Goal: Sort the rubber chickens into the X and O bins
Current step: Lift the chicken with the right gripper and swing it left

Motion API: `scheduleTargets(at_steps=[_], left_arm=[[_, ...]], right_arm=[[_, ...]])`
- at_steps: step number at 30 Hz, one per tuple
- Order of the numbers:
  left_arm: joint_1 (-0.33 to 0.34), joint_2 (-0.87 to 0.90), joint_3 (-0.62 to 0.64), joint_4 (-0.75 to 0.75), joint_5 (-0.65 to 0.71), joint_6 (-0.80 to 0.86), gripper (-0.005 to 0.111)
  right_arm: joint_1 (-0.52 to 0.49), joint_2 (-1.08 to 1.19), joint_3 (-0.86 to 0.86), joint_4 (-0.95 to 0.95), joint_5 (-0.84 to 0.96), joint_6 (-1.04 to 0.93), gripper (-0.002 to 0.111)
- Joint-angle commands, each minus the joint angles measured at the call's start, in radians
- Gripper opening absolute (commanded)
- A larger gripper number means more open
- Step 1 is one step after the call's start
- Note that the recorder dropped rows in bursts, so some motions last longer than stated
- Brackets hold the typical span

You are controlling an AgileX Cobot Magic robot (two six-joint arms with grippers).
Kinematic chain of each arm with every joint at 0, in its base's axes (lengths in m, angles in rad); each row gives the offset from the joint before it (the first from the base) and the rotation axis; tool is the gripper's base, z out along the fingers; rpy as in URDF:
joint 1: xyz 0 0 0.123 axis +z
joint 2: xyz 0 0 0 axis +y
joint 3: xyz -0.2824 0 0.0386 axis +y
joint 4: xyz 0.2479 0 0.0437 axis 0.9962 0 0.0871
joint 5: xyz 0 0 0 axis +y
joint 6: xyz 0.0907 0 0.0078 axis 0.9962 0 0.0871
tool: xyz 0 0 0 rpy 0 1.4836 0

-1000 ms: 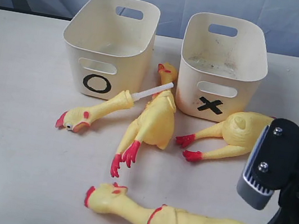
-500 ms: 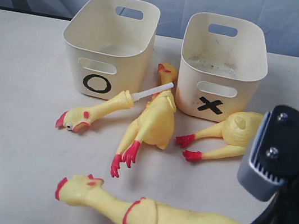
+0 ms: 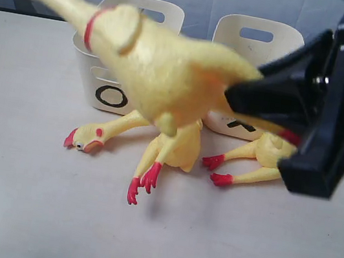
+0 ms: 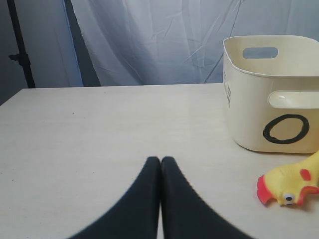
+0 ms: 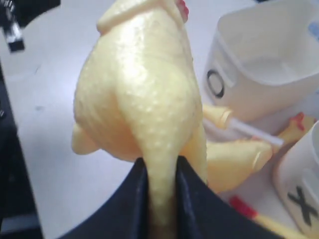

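My right gripper (image 3: pixel 239 100) (image 5: pixel 160 172) is shut on a leg of a whole rubber chicken (image 3: pixel 150 60) (image 5: pixel 134 84), held high in the air with its head up at the far left. Behind stand the O bin (image 3: pixel 113 87) (image 4: pixel 279 89) (image 5: pixel 259 64) and the X bin (image 3: pixel 259 35) (image 5: pixel 299 179). A head-and-neck piece (image 3: pixel 102 132) (image 4: pixel 289 181) with a white tube, another whole chicken (image 3: pixel 176 146) and a headless body (image 3: pixel 266 154) lie on the table before the bins. My left gripper (image 4: pixel 160 160) is shut and empty, low over bare table left of the O bin.
A pale tabletop (image 3: pixel 30 198) stretches in front of the chickens. A blue-grey curtain (image 4: pixel 149 40) hangs behind the table, with a dark stand (image 4: pixel 20 50) at its far left.
The right gripper has lifted the big chicken from low over the front of the table up and back, so its body now hangs before the bins and its head points upper left.
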State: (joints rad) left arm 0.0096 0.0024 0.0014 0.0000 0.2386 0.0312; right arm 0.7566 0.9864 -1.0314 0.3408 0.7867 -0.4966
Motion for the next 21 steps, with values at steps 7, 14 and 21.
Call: scheduleTargets(at_steps=[7,14,21], left_arm=[[-0.002,-0.002,-0.001,-0.006,-0.007,-0.004,0.0],[-0.002,-0.002,-0.001,-0.006,-0.007,-0.004,0.0],[-0.002,-0.002,-0.001,-0.006,-0.007,-0.004,0.0]], right_arm=[[0.001,0.19,-0.011,0.036,-0.686,0.275,-0.001],[0.001,0.431,-0.011,0.218,-1.043,0.288,-0.001],[0.001,0.649,-0.053,0.236,-1.274,0.497,-0.001]])
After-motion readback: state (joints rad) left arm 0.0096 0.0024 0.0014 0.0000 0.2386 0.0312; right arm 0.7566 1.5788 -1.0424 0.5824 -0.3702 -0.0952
